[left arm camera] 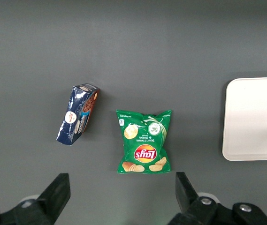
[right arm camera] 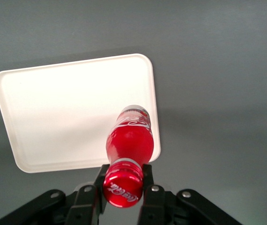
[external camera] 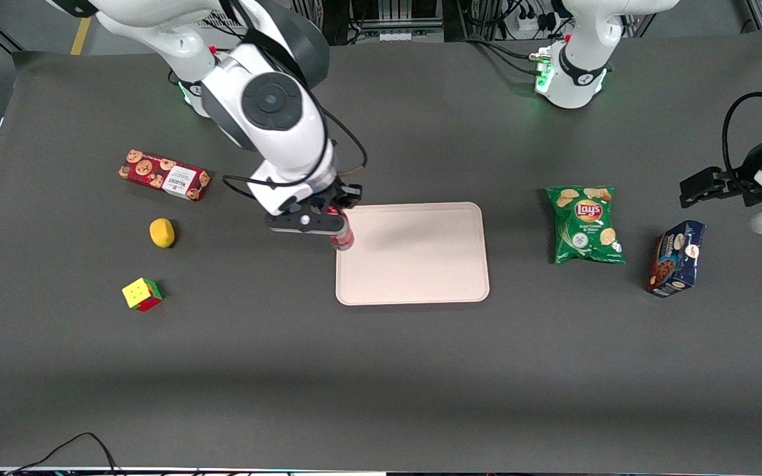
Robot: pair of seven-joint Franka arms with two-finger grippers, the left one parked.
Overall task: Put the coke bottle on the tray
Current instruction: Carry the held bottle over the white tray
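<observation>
My right gripper point(external camera: 335, 221) is shut on the neck of the coke bottle point(external camera: 342, 235), a slim red bottle with a red cap and white script. It holds the bottle upright in the air above the tray's edge at the working arm's end. In the right wrist view the fingers point(right arm camera: 147, 174) clamp the bottle point(right arm camera: 130, 140) just under its cap, and its base hangs over the rim of the tray point(right arm camera: 53, 112). The tray point(external camera: 421, 264) is a large flat pale pinkish-beige rectangle with nothing on it. Its edge also shows in the left wrist view point(left arm camera: 255, 117).
Toward the working arm's end lie a red cookie box point(external camera: 164, 174), a lemon point(external camera: 162, 233) and a colour cube point(external camera: 142, 294). Toward the parked arm's end lie a green Lay's chip bag point(external camera: 585, 223) and a dark blue cookie box point(external camera: 677, 258).
</observation>
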